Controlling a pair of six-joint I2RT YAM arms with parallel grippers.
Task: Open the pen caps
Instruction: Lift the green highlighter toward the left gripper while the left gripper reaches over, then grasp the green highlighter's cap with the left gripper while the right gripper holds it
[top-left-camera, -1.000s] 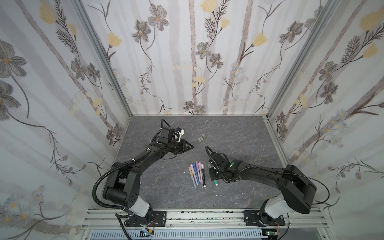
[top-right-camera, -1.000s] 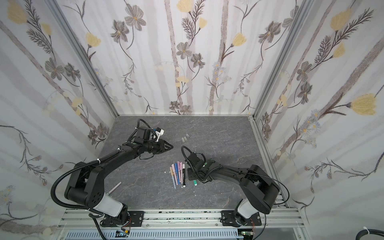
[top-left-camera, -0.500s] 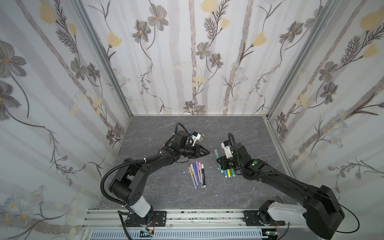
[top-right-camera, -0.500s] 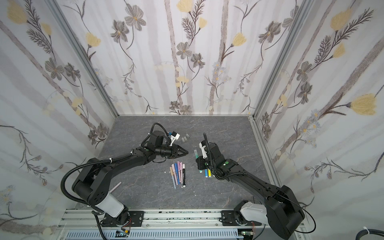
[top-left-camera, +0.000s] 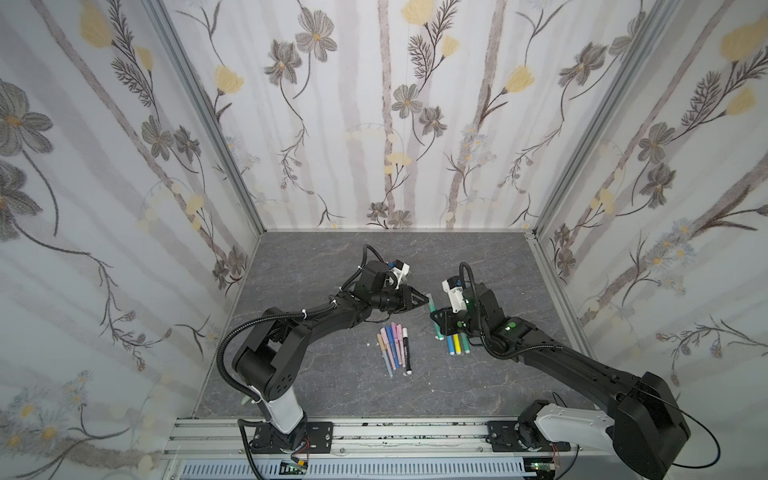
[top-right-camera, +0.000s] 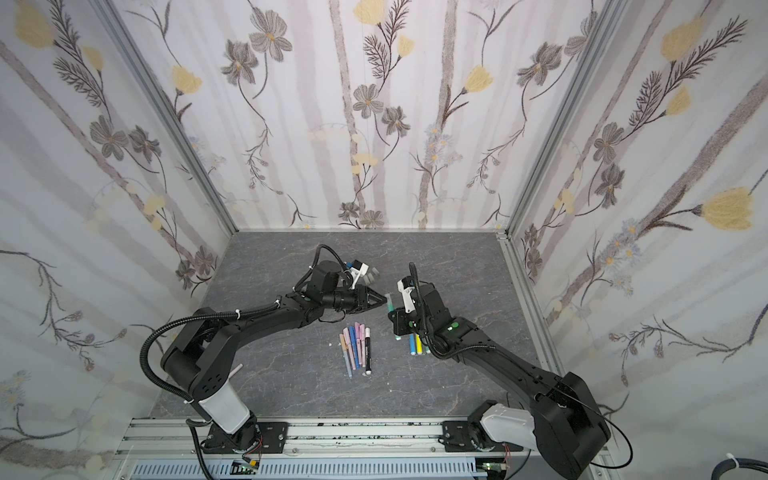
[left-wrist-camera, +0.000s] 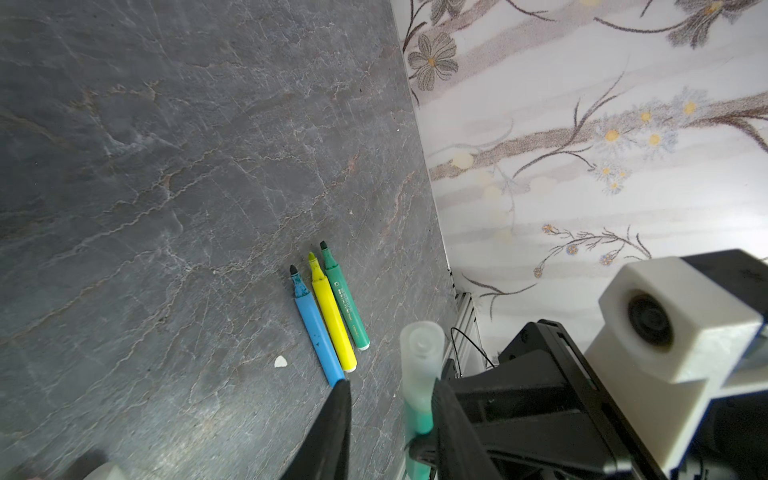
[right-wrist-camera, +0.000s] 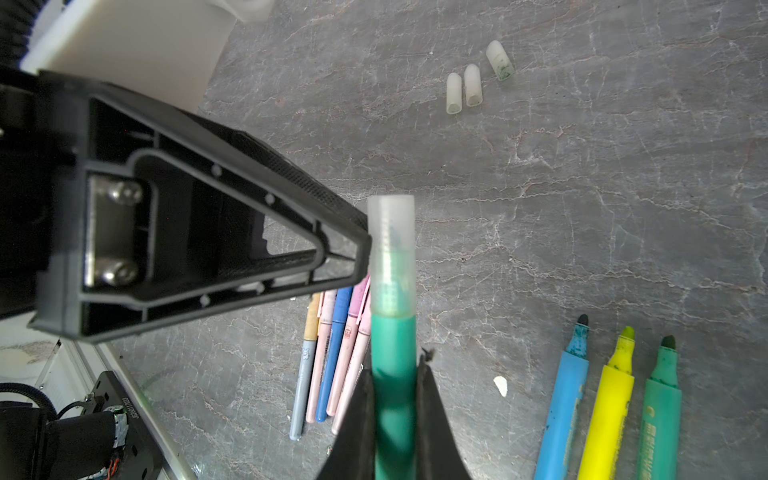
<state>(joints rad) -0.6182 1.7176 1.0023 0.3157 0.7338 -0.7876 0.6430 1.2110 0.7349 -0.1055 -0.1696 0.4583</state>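
Between the two arms, a little to the right of the middle of the table (top-left-camera: 332, 386), we see the right fingers (right-wrist-camera: 434, 424) clamped on the barrel of a green pen (right-wrist-camera: 395, 374), one finger on each side. The frosted cap (right-wrist-camera: 392, 249) is still on this pen. In both top views the capped end (top-left-camera: 430, 300) points towards the back wall.

We see the left fingers (left-wrist-camera: 332, 428) standing apart, with the cap (left-wrist-camera: 419, 353) just in front of their tips. In the left wrist view the cap lies close against one finger and there is a clear gap to the other. In the right wrist view the tip of one left finger touches the side of the cap.

Just beside the held pen, three uncapped markers (right-wrist-camera: 606, 411) lie side by side on the table: blue, yellow and green. A small white chip (right-wrist-camera: 500, 384) lies near them.

Nearer the left arm, a row of slim pastel pens (top-left-camera: 392, 345) lies close together. Their coloured caps (right-wrist-camera: 311, 320) are on, as far as we can tell.

Farther towards the back wall, three loose caps (right-wrist-camera: 473, 85), all frosted, lie on the table. Two are side by side and the third is just beside them.
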